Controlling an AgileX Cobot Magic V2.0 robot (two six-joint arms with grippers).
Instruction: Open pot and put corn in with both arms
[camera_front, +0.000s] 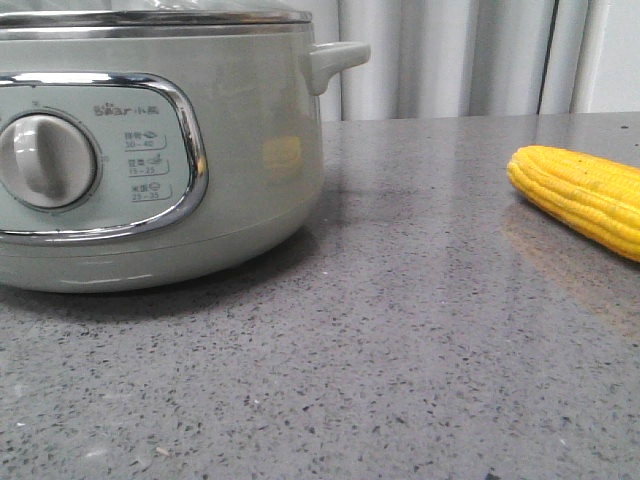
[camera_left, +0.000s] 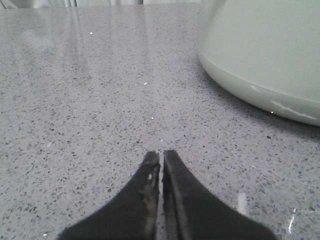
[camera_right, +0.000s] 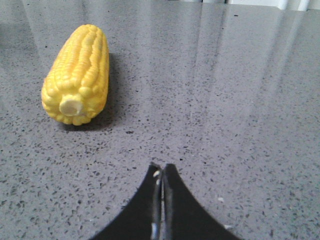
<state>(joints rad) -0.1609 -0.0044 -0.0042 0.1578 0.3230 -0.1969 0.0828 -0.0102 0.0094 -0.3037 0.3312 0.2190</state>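
Note:
The pale grey-green pot (camera_front: 240, 150) stands at the left of the front view, with its white dial (camera_front: 45, 160), chrome-framed panel, side handle (camera_front: 338, 60) and glass lid (camera_front: 150, 15) on. Its lower wall also shows in the left wrist view (camera_left: 260, 55). The yellow corn (camera_front: 585, 195) lies on the table at the right. In the right wrist view the corn (camera_right: 77, 72) lies ahead of my right gripper (camera_right: 161, 170), apart from it. My right gripper is shut and empty. My left gripper (camera_left: 161, 156) is shut and empty, low over the table beside the pot.
The grey speckled table (camera_front: 400, 330) runs under everything. Pale curtains (camera_front: 450, 55) hang behind the table's far edge. Neither arm shows in the front view.

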